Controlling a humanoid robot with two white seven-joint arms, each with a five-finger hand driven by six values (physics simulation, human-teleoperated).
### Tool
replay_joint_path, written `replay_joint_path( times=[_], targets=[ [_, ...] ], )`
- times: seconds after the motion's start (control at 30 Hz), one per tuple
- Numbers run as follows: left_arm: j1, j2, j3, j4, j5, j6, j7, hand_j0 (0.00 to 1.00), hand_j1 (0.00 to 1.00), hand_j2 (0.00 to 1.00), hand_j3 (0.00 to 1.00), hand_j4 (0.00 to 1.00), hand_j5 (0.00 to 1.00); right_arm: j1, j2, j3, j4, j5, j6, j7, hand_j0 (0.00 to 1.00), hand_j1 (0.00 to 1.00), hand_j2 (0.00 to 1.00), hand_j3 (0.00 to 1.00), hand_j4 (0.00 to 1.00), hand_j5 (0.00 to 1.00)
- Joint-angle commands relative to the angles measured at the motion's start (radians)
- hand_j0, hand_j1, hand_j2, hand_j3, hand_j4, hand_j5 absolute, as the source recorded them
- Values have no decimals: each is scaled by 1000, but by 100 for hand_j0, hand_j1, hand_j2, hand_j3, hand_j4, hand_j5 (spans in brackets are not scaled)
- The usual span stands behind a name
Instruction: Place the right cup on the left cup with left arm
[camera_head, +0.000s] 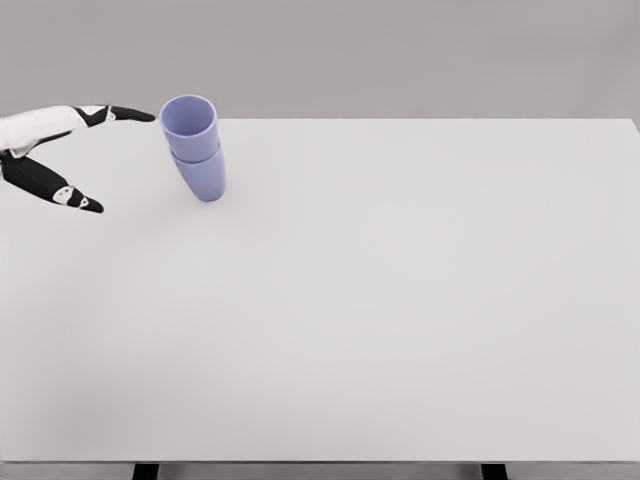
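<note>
A white worktop (400, 320) fills nearly the whole frame, its far edge running across the upper part beneath a plain grey background. In the upper left of the frame stand two lavender-blue cups, nested: the upper cup (189, 124) sits inside the lower cup (203, 175), and the stack tilts a little, its mouth leaning toward the upper left. At the left edge the left hand (55, 150) enters, its black-tipped fingers (130, 114) spread apart and holding nothing, just beside the upper cup's rim without touching it.
</note>
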Motion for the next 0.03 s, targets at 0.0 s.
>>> replay_joint_path(
  times=[0.0],
  targets=[
    [0,-23,-4,-1,4,3,0,100,100,100,100,100,100,2,0,0,-1,0,0,0,100,100,100,100,100,100]
  ],
)
